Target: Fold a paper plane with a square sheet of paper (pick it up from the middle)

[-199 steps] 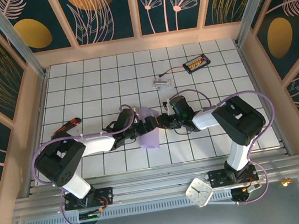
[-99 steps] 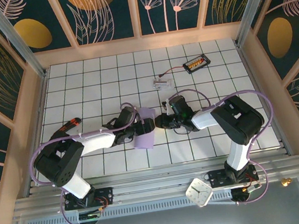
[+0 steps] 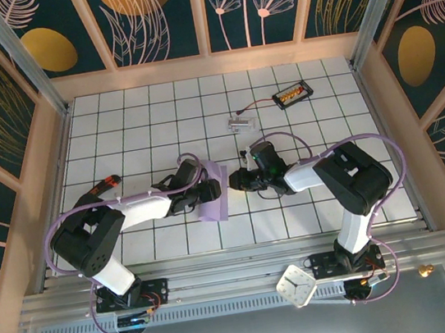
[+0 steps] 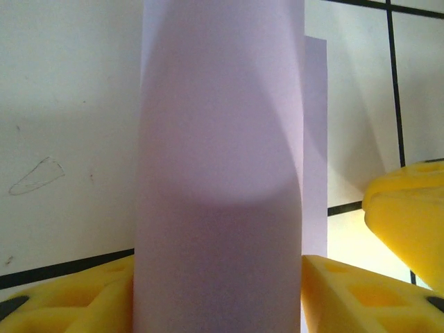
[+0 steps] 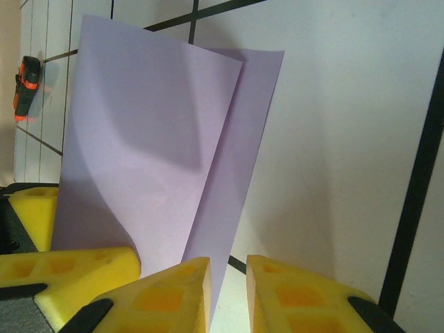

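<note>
Flanking one folded square sheet of paper (image 5: 152, 139): left gripper (image 4: 218, 298), right gripper (image 5: 229, 298).

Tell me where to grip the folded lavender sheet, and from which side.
Pinch the square sheet of paper at its right long edge, mid-length, coming in low from the right gripper's side. There both layers lie close and nearly flat; toward the left gripper the sheet bulges in an uncreased curl that would likely crush.

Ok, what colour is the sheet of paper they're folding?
The square sheet of paper is plain lavender-purple, unmarked; the right wrist view shows it best.
</note>
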